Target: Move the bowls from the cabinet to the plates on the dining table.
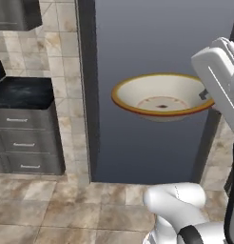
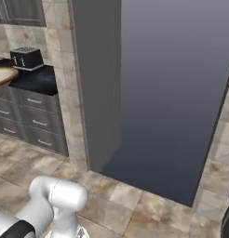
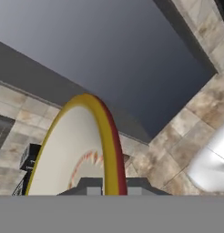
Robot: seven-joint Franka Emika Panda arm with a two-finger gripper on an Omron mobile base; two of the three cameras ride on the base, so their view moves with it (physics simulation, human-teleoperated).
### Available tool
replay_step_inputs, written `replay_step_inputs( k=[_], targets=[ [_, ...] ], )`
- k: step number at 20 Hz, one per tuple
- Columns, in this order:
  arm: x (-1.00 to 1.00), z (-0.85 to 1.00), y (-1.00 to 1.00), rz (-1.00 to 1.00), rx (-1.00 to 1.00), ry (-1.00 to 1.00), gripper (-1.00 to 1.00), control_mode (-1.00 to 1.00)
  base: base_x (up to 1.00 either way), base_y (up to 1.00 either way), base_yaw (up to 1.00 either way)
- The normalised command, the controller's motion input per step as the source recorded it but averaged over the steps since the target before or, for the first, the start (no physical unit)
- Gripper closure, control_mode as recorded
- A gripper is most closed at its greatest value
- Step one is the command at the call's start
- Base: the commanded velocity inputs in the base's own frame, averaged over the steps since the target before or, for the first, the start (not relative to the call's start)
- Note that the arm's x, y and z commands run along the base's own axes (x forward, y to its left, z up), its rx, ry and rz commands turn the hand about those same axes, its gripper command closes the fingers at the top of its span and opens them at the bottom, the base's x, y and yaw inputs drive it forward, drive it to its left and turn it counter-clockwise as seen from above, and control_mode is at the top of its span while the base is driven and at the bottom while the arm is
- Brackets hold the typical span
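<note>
Glossy glazed cream bowl (image 1: 161,97)

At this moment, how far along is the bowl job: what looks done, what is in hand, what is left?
Done: the cream bowl is out of the cabinet, held off the floor in front of a tall dark grey panel. In hand: the gripper is shut on the cream bowl's rim, carrying it past the grey drawers. Left: setting it on a plate on the dining table. These frames do not tell where the brown bowl stands.
</note>
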Motion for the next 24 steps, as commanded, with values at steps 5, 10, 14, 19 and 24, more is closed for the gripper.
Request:
replay_step_inputs(
  k=[5,10,14,19,24],
  targets=[
    [0.0,0.0,0.0,0.0,0.0,0.0,1.0,1.0,0.0,0.0,0.5],
    [0.0,0.0,0.0,0.0,0.0,0.0,1.0,1.0,0.0,0.0,0.5],
    [0.0,0.0,0.0,0.0,0.0,0.0,1.0,1.0,0.0,0.0,0.5],
    [0.0,0.0,0.0,0.0,0.0,0.0,1.0,1.0,0.0,0.0,0.5],
    [0.0,0.0,0.0,0.0,0.0,0.0,1.0,1.0,0.04,0.0,0.5]
  ],
)
